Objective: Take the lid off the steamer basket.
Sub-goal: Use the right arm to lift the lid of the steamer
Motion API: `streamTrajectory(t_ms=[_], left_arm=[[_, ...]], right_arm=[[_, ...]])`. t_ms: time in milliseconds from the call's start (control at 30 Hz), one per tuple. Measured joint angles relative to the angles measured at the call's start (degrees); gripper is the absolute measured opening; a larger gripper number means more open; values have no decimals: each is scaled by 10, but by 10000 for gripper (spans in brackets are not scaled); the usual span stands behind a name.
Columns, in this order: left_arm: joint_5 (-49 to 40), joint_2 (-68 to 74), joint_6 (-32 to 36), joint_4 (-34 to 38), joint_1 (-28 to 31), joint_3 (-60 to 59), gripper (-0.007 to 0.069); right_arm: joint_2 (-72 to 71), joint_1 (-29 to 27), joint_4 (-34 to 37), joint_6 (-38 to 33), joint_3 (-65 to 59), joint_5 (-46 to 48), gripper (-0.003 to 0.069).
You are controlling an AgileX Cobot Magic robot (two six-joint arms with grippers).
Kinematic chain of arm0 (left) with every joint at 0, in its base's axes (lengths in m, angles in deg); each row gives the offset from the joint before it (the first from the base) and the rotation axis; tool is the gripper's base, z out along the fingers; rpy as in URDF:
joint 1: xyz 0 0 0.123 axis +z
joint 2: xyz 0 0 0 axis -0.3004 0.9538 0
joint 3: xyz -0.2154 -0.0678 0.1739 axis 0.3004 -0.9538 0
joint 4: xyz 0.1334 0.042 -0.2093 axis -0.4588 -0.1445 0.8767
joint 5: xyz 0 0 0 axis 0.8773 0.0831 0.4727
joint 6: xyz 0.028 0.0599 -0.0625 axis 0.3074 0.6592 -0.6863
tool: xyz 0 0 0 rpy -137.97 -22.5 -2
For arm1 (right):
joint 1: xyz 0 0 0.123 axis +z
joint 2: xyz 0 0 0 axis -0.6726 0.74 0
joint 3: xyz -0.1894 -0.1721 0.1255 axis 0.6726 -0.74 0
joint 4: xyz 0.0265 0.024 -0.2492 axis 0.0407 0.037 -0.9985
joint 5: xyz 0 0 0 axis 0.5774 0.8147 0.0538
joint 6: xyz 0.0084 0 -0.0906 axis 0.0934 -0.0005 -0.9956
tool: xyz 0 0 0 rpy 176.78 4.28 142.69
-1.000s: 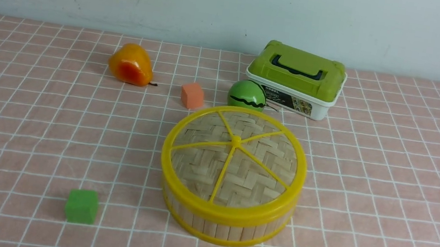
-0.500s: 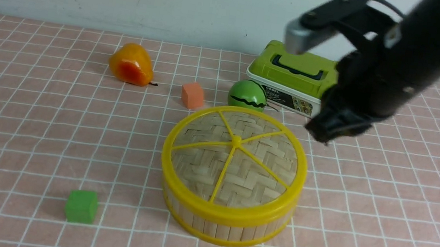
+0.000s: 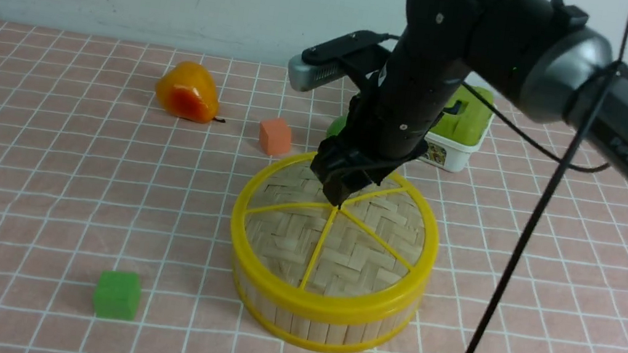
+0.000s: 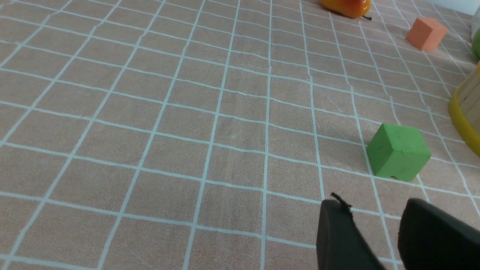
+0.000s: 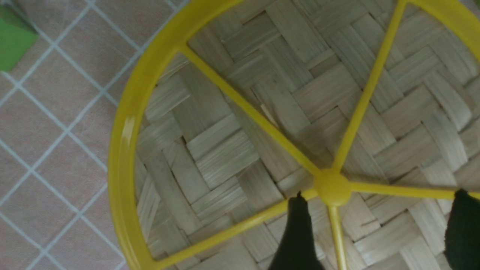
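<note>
The lid (image 3: 341, 243), a woven bamboo disc with yellow rim and spokes, sits closed on the steamer basket (image 3: 322, 327) at mid-table. My right gripper (image 3: 339, 196) hangs just above the lid's centre knob, which the fingers hide in the front view. In the right wrist view the lid (image 5: 232, 150) fills most of the picture. There my right gripper (image 5: 380, 197) is open, its two fingers wide apart, the knob (image 5: 333, 186) near one finger and touched by neither. My left gripper (image 4: 373, 205) is open and empty, low over the cloth near the green cube (image 4: 398, 152). The basket's edge (image 4: 460, 116) shows beside it.
An orange pear (image 3: 186, 92), an orange cube (image 3: 274, 136) and a green cube (image 3: 116, 294) lie on the pink checked cloth. A white box with a green lid (image 3: 464, 127) stands behind the basket, partly hidden by my right arm. A black cable (image 3: 517, 250) hangs at the right.
My right arm came into view from the right, swung left and came down over the lid's centre. The lid and basket have not moved.
</note>
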Motion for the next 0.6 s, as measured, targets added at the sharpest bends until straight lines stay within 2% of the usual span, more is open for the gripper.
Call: streamTrajectory(t_ms=[100, 133, 233, 433, 600], left_arm=[[0, 0, 0, 0, 0, 0, 239], [0, 0, 0, 0, 0, 0, 239], [0, 0, 0, 0, 0, 0, 239], [0, 0, 0, 0, 0, 0, 239], [0, 0, 0, 0, 0, 0, 239]], right_arm=[[18, 0, 1, 0, 1, 0, 433], [26, 0, 1, 0, 1, -2, 393], [28, 0, 4, 0, 1, -6, 339], [27, 1, 19, 0, 2, -14, 76], [4, 0, -12, -6, 1, -3, 78]])
